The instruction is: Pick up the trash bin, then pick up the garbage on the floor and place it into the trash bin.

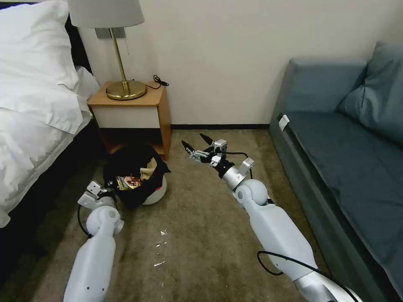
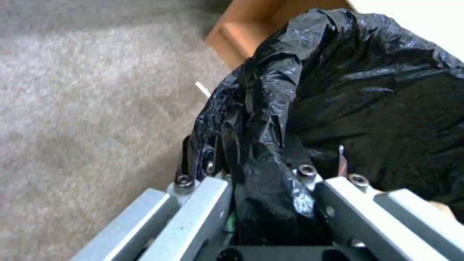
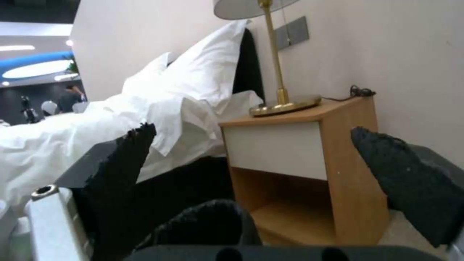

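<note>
Head view. Bin (image 1: 145, 180): white, black-bagged, tilted toward the camera, just before the nightstand (image 1: 134, 111), mouth open. Inside: wrappers and tan paper (image 1: 132, 181). Left gripper (image 1: 110, 187): at the bin's near rim, fingers buried in the bag. Right gripper (image 1: 197, 147): raised above the carpet (image 1: 201, 235) beside the bin, fingers spread wide, nothing held. Carpet between the arms carries litter: bits of clear plastic.

Left wrist view. Left gripper (image 2: 263, 170): both fingers closed on a bunched fold of bag (image 2: 270, 188) at the rim; whether the hard rim sits inside the fold cannot be told. Risk: if the hold is on plastic alone, the liner may pull free or tear, and the bin drop. Risk: the tilt may spill the contents.

Right wrist view. Right gripper (image 3: 256, 170): black fingertips (image 3: 396, 170) far apart, empty, facing the nightstand (image 3: 299, 156) and bed (image 3: 96, 130). Risk: a forward sweep could strike the nightstand or the bin.
</note>
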